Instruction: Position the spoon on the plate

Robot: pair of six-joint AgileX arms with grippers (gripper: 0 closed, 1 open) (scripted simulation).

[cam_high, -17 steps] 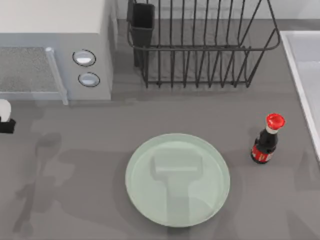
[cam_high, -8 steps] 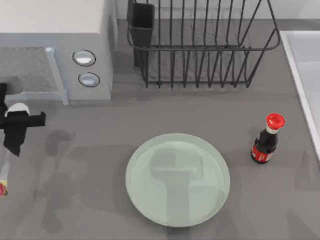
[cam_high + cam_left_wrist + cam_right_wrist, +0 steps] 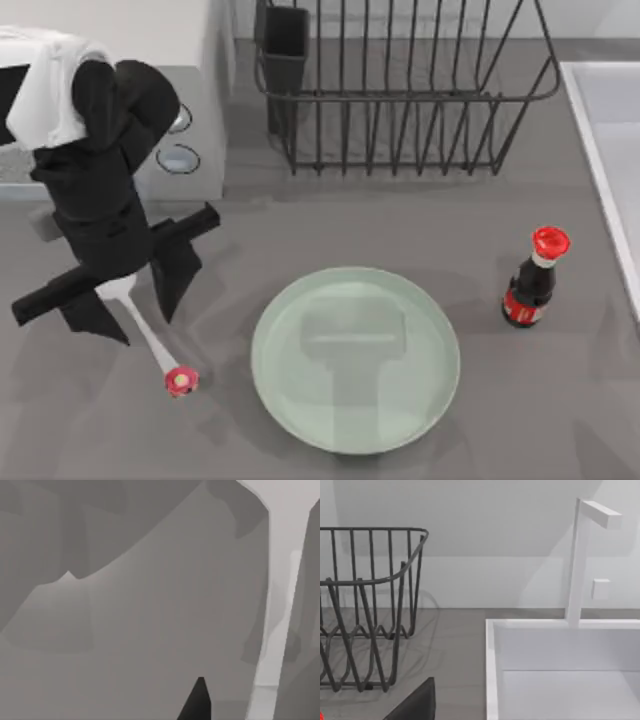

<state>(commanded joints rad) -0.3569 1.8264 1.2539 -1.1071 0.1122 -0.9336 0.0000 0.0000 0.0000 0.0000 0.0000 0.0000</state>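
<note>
The black left gripper (image 3: 135, 290) is open over a small white spoon (image 3: 150, 335), hiding its bowl, left of the round mint-green plate (image 3: 355, 360).

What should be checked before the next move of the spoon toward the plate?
1. Spoon on the plate: not ok; it is left of the plate, one end under the left gripper.
2. Firm hold on the spoon: not ok.
3. Plate bare: ok.
4. Path from spoon to plate free: ok.
5. Sauce bottle apart from the plate, upright at its right: ok.
6. Right gripper out of the way, near the sink: ok.
</note>
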